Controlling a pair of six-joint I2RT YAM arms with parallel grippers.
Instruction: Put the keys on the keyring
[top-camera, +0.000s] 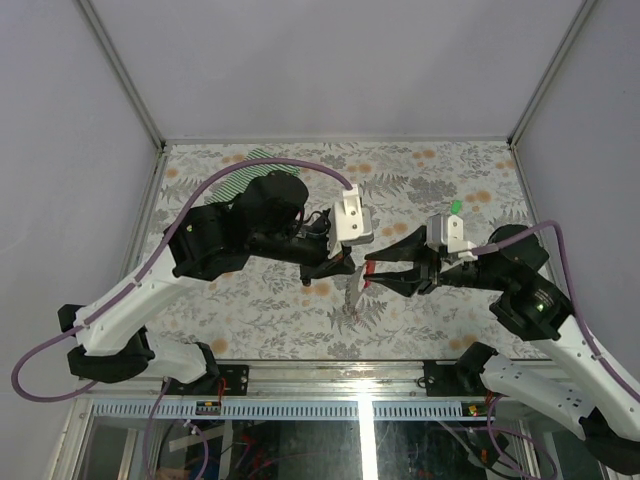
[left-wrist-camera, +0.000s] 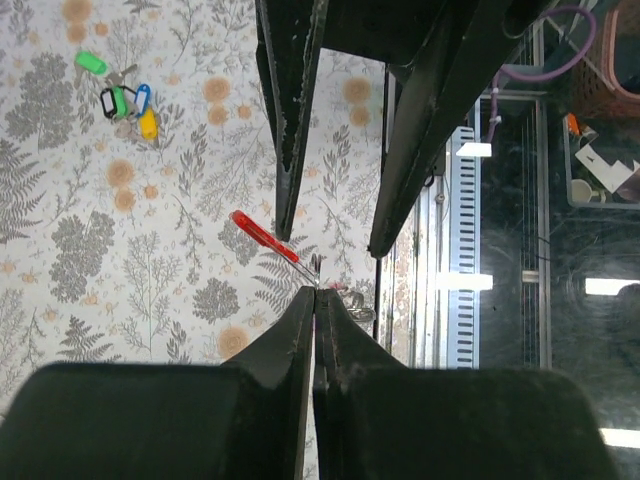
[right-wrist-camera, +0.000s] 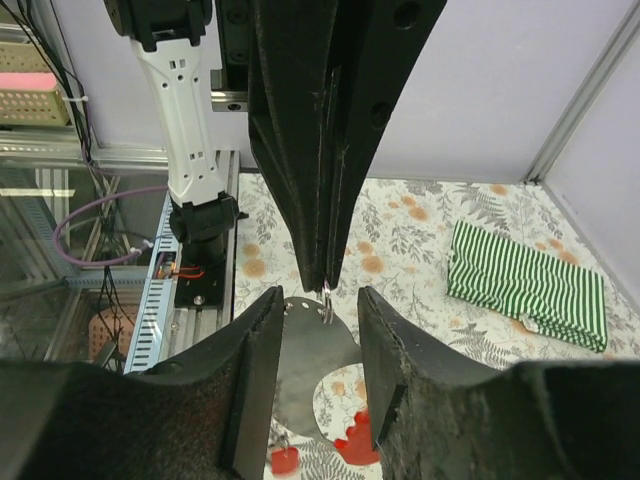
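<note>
My left gripper (left-wrist-camera: 316, 292) is shut on the small metal ring of the keyring (right-wrist-camera: 326, 295) and holds it above the table. A silvery-grey strip (right-wrist-camera: 310, 370) hangs from that ring, with red pieces (right-wrist-camera: 350, 442) at its lower end. The red part (left-wrist-camera: 262, 235) also shows in the left wrist view. My right gripper (right-wrist-camera: 318, 300) is open, with its fingers on either side of the ring and not touching it. In the top view the two grippers meet tip to tip, left (top-camera: 350, 267) and right (top-camera: 368, 272). The keys (left-wrist-camera: 120, 95), with green, blue and yellow tags, lie in a bunch on the table.
A green-and-white striped cloth (right-wrist-camera: 525, 285) lies on the flowered table cover, at the far left in the top view (top-camera: 250, 165). A green tag (top-camera: 456, 206) shows beside the right wrist. The table's front edge and rail (top-camera: 330, 375) are close below the grippers.
</note>
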